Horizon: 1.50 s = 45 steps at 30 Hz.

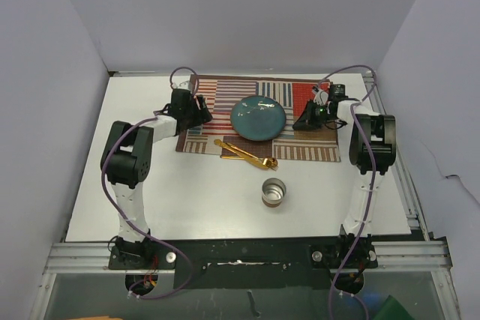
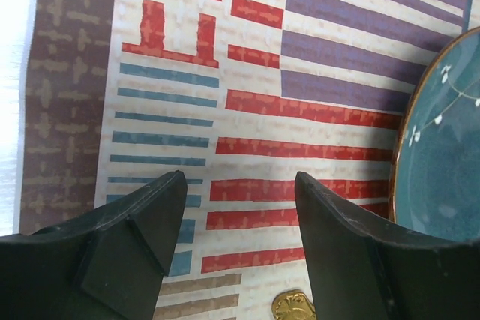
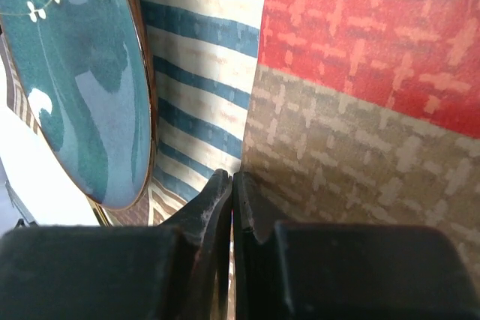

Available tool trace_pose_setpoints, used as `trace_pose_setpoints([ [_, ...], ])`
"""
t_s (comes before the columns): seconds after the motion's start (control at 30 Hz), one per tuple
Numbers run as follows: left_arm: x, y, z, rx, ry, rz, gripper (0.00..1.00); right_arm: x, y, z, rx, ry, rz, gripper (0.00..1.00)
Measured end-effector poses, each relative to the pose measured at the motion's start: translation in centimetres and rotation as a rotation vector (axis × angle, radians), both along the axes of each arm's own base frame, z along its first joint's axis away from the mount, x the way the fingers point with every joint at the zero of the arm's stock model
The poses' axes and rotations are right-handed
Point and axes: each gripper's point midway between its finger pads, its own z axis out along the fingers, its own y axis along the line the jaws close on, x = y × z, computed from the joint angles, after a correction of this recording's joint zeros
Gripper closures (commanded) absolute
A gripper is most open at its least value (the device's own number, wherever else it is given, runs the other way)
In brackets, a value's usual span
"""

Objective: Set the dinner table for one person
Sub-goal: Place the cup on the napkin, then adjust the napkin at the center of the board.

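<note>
Left end effector stands wide open with nothing between its fingers, low over the left part of the placemat. In the left wrist view, the left end effector has red, blue and brown stripes showing in its gap. A gold piece peeks in at the bottom edge of that view.

Right end effector is closed tight at the right part of the placemat. In the right wrist view, the right end effector has its tips pressed together over the seam between a striped patch and a brown one. Whether any cloth is pinched there I cannot tell.

The white surface carries everything and fills the space out from the arm bases.

Nearest the bases, a metal cup stands upright on the bare surface, apart from the placemat.

Just beyond it, two pieces of gold cutlery lie crossed over each other. They lie across the placemat's near edge.

Farther out, the placemat lies flat on the surface, reaching toward the far edge.

A teal plate sits on the placemat's middle, between the two end effectors. It touches neither of them. White sprigs show on the plate in the left wrist view. The right wrist view shows its glossy face.
</note>
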Motion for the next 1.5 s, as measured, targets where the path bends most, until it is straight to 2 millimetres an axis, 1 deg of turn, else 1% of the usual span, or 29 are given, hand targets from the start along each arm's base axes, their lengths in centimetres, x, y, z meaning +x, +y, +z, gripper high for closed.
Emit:
trace_pose_setpoints([
  [0.13,0.1,0.3,-0.3,0.012,0.007,0.025,0.37,0.3,0.2,0.0,0.02,0.008,0.005,1.0],
  [0.33,1.1,0.4,-0.6,0.03,0.041,0.048,0.37,0.3,0.4,-0.2,0.048,0.022,0.002,1.0],
  [0.5,0.7,0.5,-0.9,0.02,0.042,0.059,0.37,0.3,0.4,-0.2,0.073,0.029,0.004,1.0],
  [0.77,-1.5,0.9,-1.4,-0.051,-0.035,0.099,0.37,0.4,0.5,-0.2,0.09,0.031,0.006,1.0],
  [1.0,-3.2,1.3,-1.4,-0.07,-0.064,0.124,0.37,-0.1,0.7,-0.3,0.109,-0.016,-0.005,1.0],
  [1.1,-4.3,1.6,-1.4,-0.068,-0.06,0.135,0.37,-0.2,0.9,-0.3,0.111,-0.031,-0.001,1.0],
  [1.17,-5.3,1.8,-1.4,-0.063,-0.051,0.14,0.37,-0.4,1.2,-0.3,0.111,-0.039,0.003,1.0],
  [1.33,-7.9,2.3,-1.4,-0.059,-0.023,0.164,0.36,-1.3,1.8,-0.3,0.111,-0.047,0.017,1.0],
  [1.4,-8.4,2.4,-1.4,-0.057,-0.015,0.172,0.36,-1.7,2.0,-0.3,0.111,-0.049,0.021,1.0],
  [1.5,-8.8,2.5,-1.4,-0.06,-0.006,0.182,0.36,-2.9,2.3,-0.3,0.113,-0.043,0.025,1.0],
])
